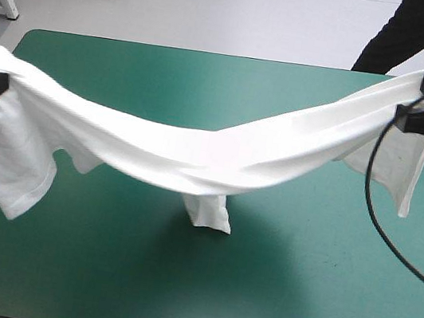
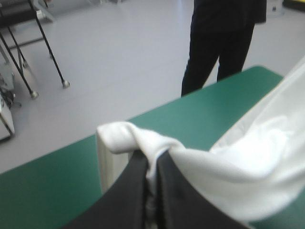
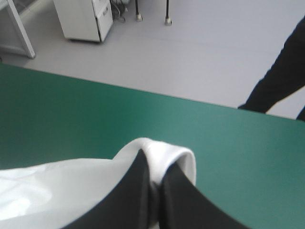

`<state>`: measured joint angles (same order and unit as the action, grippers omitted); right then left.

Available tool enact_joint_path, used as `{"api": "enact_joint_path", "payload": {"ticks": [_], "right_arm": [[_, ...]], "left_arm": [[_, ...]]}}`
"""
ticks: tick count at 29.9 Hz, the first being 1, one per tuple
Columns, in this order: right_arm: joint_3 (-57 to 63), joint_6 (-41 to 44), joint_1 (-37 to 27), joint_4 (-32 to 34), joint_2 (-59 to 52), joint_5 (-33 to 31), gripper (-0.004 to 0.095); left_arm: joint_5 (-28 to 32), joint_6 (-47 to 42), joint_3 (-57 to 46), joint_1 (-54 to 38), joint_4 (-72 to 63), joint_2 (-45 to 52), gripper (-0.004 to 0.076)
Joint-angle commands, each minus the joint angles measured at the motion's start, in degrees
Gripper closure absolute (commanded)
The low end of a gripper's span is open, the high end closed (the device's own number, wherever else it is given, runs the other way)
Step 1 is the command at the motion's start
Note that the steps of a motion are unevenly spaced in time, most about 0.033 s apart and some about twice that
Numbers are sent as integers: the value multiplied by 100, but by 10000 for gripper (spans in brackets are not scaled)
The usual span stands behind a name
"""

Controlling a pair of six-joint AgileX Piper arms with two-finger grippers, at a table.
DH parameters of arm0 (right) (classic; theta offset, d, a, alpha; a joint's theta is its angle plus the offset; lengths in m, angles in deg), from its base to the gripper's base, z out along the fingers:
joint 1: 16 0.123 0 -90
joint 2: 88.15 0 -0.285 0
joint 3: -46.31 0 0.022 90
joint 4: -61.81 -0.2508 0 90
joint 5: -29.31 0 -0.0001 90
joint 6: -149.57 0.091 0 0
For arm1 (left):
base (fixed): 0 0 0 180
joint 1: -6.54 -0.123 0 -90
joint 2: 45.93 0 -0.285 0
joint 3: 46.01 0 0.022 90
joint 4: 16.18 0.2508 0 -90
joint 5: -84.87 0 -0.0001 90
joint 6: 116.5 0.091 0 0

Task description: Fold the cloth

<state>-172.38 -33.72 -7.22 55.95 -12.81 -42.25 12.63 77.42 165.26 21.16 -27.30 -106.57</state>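
At the left edge of the table, the left gripper has its two black fingers pinched nearly together on a bunched fold of the white T-shirt, with the cloth rolled over the fingertips in a soft lump. It's the same deal on the other side. The right gripper, up near the far right corner, has its fingers clamped on a rounded, doubled-over bit of shirt that curls over the tips.

From those two grips the T-shirt hangs in the air like a hammock, strung across the table from left to far right and sagging lowest around the middle. A short sleeve with a stitched hem dangles below the left grip. Another flap hangs straight down below the right one. Under the sag, one narrow piece drops down and its end looks like it touches the teal-green cover.

Room-wise, a broad stretch of cover lies open on the near side of the hanging shirt, and a narrower strip shows along the far edge behind it. The fabric looks thin and smooth, pulled into long, shallow creases that run from grip to grip. The cover is flat and matte, with rounded corners at the far edge.
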Motion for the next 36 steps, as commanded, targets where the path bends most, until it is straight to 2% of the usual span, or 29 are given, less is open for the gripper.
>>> {"api": "enact_joint_path", "payload": {"ticks": [1, 7, 16, 25, 32, 36], "right_arm": [[-219, 17, -13, -196, -527, 284, 927], [-219, 17, -13, -529, -1036, 312, 927], [-117, 17, -13, -457, -682, 188, 927], [1033, 20, -13, 348, 177, 207, 927], [1503, -90, -13, 865, 1537, 943, 927], [1464, -90, -13, 1160, 2553, 1366, 927]], "left_arm": [[-158, -172, 693, 3, -325, -8, 733], [-158, -371, 1391, 3, -604, -8, 733], [-158, -573, 1103, 3, 49, -507, 733], [-147, -599, 1063, 3, 616, -2000, 733], [18, -588, 1063, 3, 776, -3591, 733], [392, -588, 1063, 3, 776, -4336, 733]]}}
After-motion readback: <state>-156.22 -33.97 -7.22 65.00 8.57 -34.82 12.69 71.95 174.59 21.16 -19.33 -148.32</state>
